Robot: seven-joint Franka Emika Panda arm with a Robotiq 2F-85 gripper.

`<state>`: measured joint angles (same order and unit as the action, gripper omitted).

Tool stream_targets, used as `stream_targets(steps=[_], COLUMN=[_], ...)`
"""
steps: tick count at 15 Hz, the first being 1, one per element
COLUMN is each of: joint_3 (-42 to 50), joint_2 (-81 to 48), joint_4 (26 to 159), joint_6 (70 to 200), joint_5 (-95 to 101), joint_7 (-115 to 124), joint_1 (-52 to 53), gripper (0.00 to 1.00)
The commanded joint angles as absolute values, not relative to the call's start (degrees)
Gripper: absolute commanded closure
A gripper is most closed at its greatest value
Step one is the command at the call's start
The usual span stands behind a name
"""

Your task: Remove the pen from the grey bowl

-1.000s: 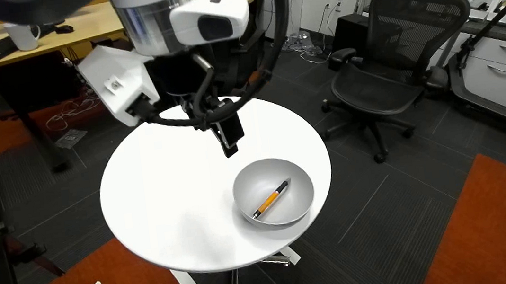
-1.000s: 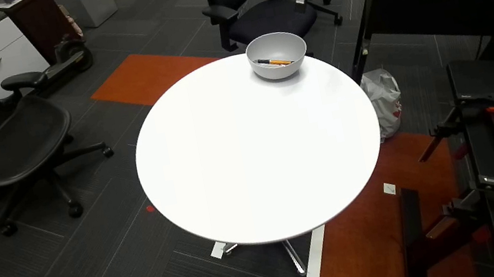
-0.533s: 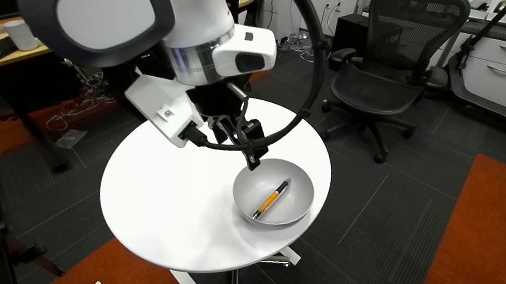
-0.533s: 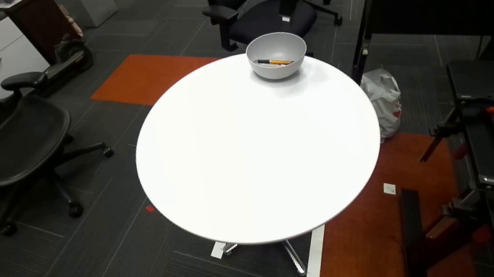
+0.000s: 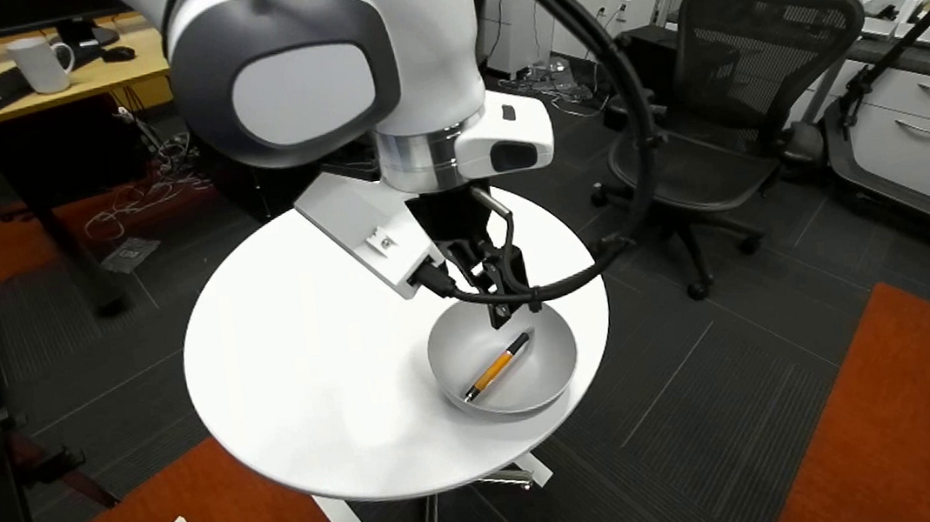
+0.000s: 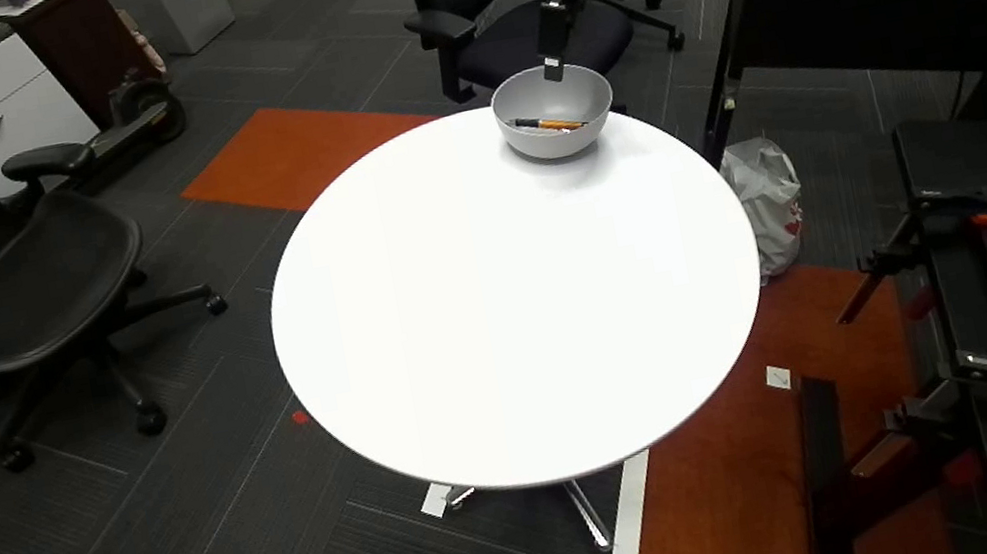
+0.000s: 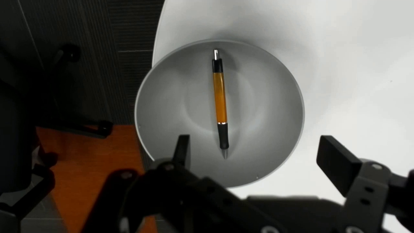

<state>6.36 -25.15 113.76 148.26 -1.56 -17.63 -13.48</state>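
Though less clear in both exterior views, end effector [image 7: 254, 143] wide in wrist view.

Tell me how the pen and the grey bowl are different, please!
Color: the pen is orange-yellow with black parts near both ends, while the grey bowl is plain grey. Shape: the pen is long and thin; the grey bowl is round and hollow. Place: the pen lies inside the grey bowl, while the grey bowl sits on the white table. Same: the open gripper holds neither one.
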Motion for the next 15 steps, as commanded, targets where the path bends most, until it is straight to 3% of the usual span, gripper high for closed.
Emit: stream_targets(steps=[1, 15], joint_3=[4.7, 3.6], joint_2=[-28.6, -39.3], joint_4=[109.4, 99.4], joint_6=[145.6, 142.3], joint_5=[-2.3, -1.7], joint_7=[-19.6, -18.1], joint_1=[-15.6, -17.1], gripper=[0.00, 0.00])
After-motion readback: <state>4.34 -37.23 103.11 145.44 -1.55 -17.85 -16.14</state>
